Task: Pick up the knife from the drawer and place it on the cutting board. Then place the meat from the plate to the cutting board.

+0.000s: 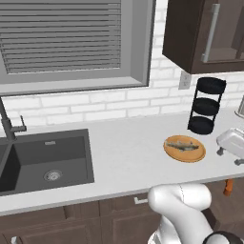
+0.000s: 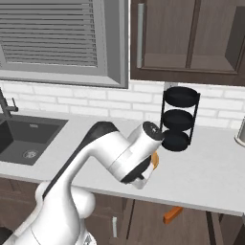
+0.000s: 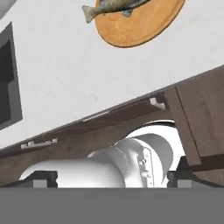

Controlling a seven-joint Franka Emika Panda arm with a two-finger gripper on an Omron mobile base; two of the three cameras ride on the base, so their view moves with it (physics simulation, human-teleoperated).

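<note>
The round orange plate (image 1: 185, 149) lies on the white counter (image 1: 128, 152), and the grey-green, fish-shaped meat (image 1: 183, 145) rests on it. The hand view looks down on the plate (image 3: 144, 26) and the meat (image 3: 114, 6). My gripper (image 1: 229, 157) hangs open and empty on my side of the plate, over the counter's front edge. Its dark fingertips (image 3: 43, 179) stand wide apart. Below the counter edge the drawer (image 2: 201, 217) is open, and the knife's orange handle (image 2: 172, 214) shows inside it; the blade is hard to make out. The cutting board is out of view.
A black three-tier rack (image 1: 206, 106) stands behind the plate against the brick wall. A dark sink (image 1: 45, 162) with a faucet (image 1: 7, 121) is set in the counter's left end. Dark upper cabinets (image 2: 191, 38) hang above the rack.
</note>
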